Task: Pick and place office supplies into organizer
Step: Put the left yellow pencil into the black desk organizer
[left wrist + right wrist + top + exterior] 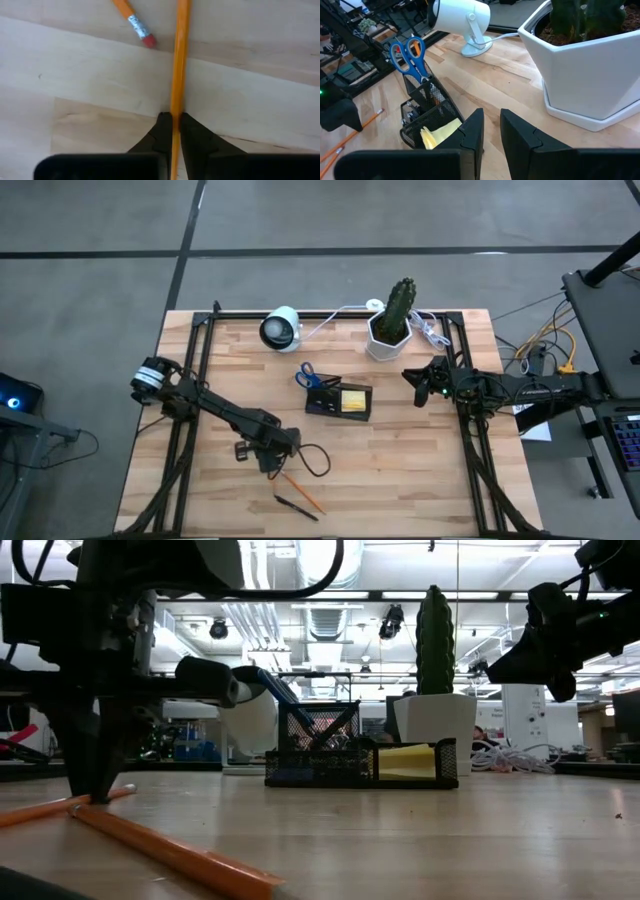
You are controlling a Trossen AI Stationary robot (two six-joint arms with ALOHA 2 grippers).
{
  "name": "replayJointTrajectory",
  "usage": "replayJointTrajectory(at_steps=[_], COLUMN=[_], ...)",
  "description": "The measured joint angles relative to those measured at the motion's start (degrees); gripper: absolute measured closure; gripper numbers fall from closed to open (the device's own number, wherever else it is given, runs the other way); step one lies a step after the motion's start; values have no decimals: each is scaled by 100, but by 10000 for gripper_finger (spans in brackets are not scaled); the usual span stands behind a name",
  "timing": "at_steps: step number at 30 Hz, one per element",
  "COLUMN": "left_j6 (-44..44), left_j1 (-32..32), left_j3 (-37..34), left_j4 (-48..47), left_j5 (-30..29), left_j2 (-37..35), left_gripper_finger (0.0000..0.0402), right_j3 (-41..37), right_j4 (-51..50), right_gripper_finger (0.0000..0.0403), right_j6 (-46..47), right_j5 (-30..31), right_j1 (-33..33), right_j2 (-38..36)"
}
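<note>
**A:** Two pencils lie in front of you, and your left gripper [172, 122] is pinched tight on one of them. That pencil [179, 60] runs straight out between the two fingers, which sit down on the table [400, 470] well in from its near edge.

**B:** Why grip it lengthwise like that?

**A:** My guess is that you want it to hang in line with the fingers, so you can lower it end-first into a narrow cell. The other pencil [134, 22] lies just beside it, eraser end near but apart, so you can lift without dragging it along.

**B:** And the right gripper [491, 132]?

**A:** You hold it in the air with only a narrow gap between the fingers and nothing in it. It waits near the cactus pot [590, 75], likely to stay out of your left arm's path.

**B:** Where is the organizer [339, 401]?

**A:** It stands mid-table, well apart from your left gripper. You see the scissors [411, 54] upright in it, handles up, and the yellow pad [407, 762] in the end compartment. A white lamp [280, 328] sits behind it.

**B:** Any writing?

**A:** You can read none, neither on the pencils nor on the pad.
</note>
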Motion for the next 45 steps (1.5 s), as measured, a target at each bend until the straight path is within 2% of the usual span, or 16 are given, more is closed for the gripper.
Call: replayJointTrajectory(at_steps=[6,20,33,41,45], left_j6=[-452,-603,-1910,-3470,-4689], left_j1=[-1,7,18,23,83], left_j3=[35,35,15,0,0], left_j4=[7,-260,-247,-255,-251], left_j5=[-62,-282,-318,-324,-386], left_j2=[-39,-310,-880,-933,-933], left_gripper_finger=[396,401,400,401,401], right_j3=[0,0,0,0,0], right_j4=[-1,1,3,3,3], right_gripper_finger=[349,349,349,349,349], right_j6=[1,0,0,0,0], right_j5=[0,-2,0,0,-1], right_j1=[0,0,0,0,0], right_j2=[0,5,4,4,4])
